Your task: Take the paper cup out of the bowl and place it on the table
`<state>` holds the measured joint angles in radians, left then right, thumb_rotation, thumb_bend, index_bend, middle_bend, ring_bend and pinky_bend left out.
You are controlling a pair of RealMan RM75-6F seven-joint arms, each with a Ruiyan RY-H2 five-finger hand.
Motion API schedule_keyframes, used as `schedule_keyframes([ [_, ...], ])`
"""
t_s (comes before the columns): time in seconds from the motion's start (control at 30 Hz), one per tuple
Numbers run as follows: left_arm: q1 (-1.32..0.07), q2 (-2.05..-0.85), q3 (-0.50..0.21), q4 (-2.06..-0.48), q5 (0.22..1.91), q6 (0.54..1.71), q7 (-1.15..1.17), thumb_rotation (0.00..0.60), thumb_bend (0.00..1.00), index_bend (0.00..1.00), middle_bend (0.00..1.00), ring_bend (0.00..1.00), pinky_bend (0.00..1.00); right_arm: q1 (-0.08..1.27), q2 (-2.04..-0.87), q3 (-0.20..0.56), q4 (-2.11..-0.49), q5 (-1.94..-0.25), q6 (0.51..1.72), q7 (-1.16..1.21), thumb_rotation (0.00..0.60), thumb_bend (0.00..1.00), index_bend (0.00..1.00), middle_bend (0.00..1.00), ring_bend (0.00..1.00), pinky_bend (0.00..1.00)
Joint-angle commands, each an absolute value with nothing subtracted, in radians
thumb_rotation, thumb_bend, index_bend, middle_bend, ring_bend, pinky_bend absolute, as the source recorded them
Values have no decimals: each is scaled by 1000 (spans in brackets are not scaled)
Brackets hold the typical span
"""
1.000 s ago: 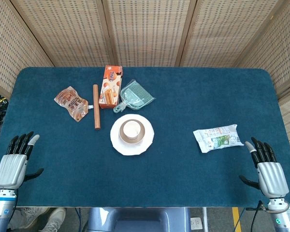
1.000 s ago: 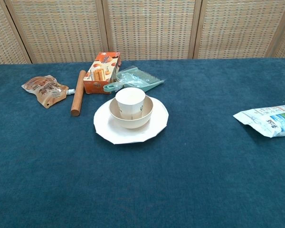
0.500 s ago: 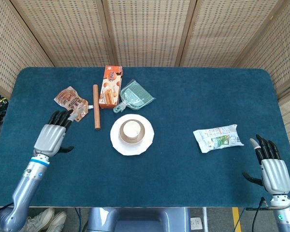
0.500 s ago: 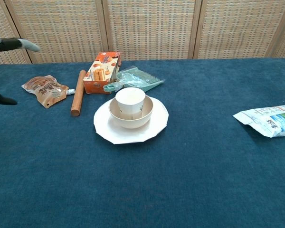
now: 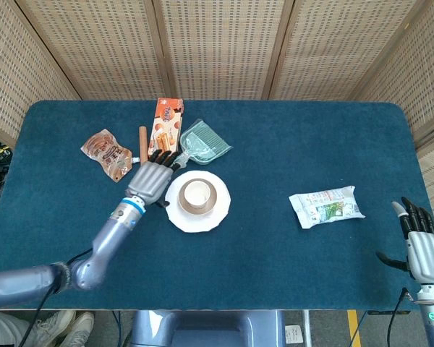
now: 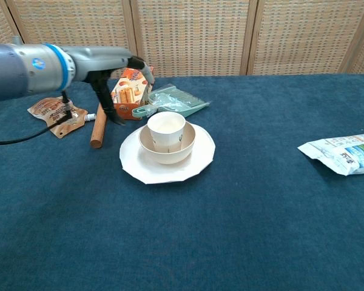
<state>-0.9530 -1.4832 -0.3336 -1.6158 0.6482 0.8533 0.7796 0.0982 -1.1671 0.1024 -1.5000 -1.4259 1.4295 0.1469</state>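
Two hands are showing in the head view. Nearest, at the table's 4 o'clock edge, the right hand [image 5: 425, 253] is idling with fingers spread and nothing in them; over the last second it has been backing off toward the edge, so it is judged to have no part in this step. A snack bag [image 5: 325, 206] is lying at 3 o'clock, well apart from the work area.

The table [image 5: 275, 275] is carrying a plate [image 5: 175, 214] left of centre. A bowl [image 5: 213, 201] is sitting on it, and the cup [image 5: 197, 193] is standing upright inside the bowl, untouched.

The left hand [image 5: 149, 182] is hanging just beside the plate's 9 o'clock rim, fingers extended and slightly apart, holding nothing. A second ago it was resting at the table's 8 o'clock edge; it has since been swinging in across the cloth. In the chest view its fingers [image 6: 103, 91] are pointing to the right, just left of the cup, not yet around it. Judgement: the reach is nearly complete and the grasp is next; nothing of the task is done yet.

Farther back, at 11 o'clock, a stick [image 5: 142, 137], a pouch [image 5: 107, 153], a box [image 5: 166, 126] and a dustpan [image 5: 206, 141] are lying close to the hand's path and may get nudged.
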Motion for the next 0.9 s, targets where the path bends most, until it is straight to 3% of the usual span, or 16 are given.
schedule_keyframes([
  [0.03,-1048,-1551,-325,-1542,557,828,832,600,138,199,0,0,0,95,-1164,106,-1499,-1422,1434,152,600,127,0,0,0,0],
  [0.4,-1190,-1628,-281,-1429,404,811,870,600,149,229,0,0,0,92,-1159,116,-1489,-1405,1431,173,600,127,0,0,0,0],
  [0.53,-1221,-1645,-265,-1406,369,809,868,600,236,284,0,0,0,90,-1156,120,-1488,-1404,1436,183,600,127,0,0,0,0],
  [0.73,-1234,-1643,-246,-1419,365,825,844,600,315,413,0,0,0,86,-1155,121,-1489,-1411,1447,189,600,127,0,0,0,0],
  [0.9,-1216,-1589,-246,-1484,402,864,798,600,314,414,0,0,0,82,-1153,120,-1492,-1414,1454,189,600,126,0,0,0,0],
])
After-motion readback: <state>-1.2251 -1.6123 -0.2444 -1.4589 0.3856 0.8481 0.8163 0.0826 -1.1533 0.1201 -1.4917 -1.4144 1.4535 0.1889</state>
